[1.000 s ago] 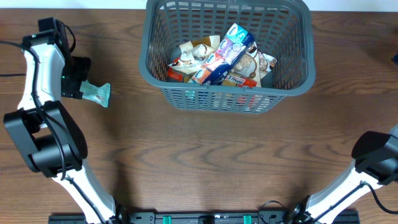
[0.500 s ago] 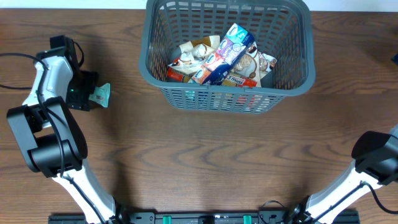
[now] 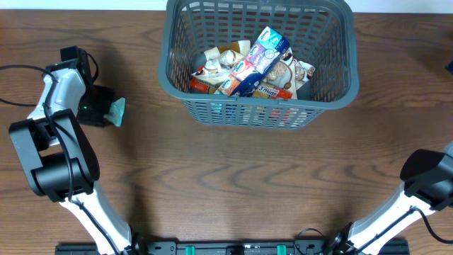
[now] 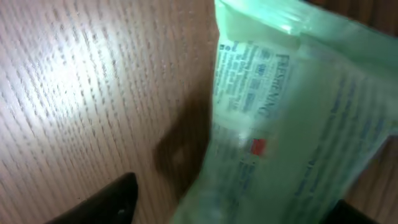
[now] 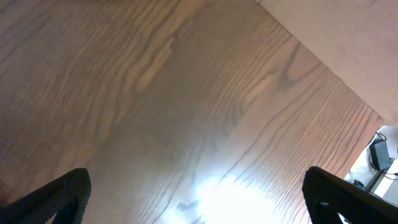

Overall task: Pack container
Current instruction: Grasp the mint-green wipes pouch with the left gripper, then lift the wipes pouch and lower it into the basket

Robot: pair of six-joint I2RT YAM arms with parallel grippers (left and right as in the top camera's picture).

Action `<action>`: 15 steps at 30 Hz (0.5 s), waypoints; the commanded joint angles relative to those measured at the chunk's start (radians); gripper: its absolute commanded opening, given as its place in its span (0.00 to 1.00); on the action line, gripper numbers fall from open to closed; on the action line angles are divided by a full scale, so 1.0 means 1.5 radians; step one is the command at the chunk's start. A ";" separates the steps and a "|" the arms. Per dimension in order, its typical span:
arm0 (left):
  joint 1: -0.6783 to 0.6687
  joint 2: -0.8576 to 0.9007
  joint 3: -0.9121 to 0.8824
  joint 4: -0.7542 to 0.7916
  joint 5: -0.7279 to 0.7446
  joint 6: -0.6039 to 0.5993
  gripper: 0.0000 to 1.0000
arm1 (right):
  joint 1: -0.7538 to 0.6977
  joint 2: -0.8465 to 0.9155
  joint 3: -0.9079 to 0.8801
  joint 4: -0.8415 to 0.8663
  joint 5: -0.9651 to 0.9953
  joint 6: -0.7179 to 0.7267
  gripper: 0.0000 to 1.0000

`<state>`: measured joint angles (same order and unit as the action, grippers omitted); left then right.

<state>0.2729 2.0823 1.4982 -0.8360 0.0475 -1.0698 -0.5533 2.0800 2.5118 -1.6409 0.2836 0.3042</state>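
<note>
The container (image 3: 241, 112) is a dark grey slotted basket at the top middle of the table, holding several snack packets, with a blue and white one (image 3: 258, 60) on top. A pale green packet (image 3: 117, 110) lies on the table to the left of it. My left gripper (image 3: 99, 113) is low over this packet. In the left wrist view its jaws (image 4: 230, 205) are open, one on each side of the green packet (image 4: 286, 124). My right gripper (image 5: 196, 186) is open and empty over bare wood; only its arm (image 3: 428, 177) shows at the overhead's right edge.
The wooden table (image 3: 233, 184) stretches in front of the basket. In the right wrist view the table's edge (image 5: 323, 68) runs across the upper right, with floor beyond.
My left gripper has moved onto the green packet and lowered, so less of the packet shows in the overhead view. The basket and right arm have not moved.
</note>
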 commanded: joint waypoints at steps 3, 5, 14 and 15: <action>0.000 0.006 -0.005 -0.005 -0.006 0.008 0.06 | -0.004 -0.009 -0.002 -0.001 0.003 0.009 0.99; -0.001 0.006 -0.005 -0.007 -0.006 0.008 0.06 | -0.004 -0.009 -0.002 -0.001 0.002 0.009 0.99; -0.032 -0.073 0.025 0.020 0.013 0.099 0.06 | -0.004 -0.009 -0.002 -0.001 0.003 0.009 0.99; -0.039 -0.094 0.033 0.029 0.012 0.121 0.06 | -0.004 -0.009 -0.002 -0.001 0.003 0.009 0.99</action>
<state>0.2470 2.0537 1.4986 -0.8116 0.0570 -0.9958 -0.5533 2.0800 2.5118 -1.6409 0.2836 0.3042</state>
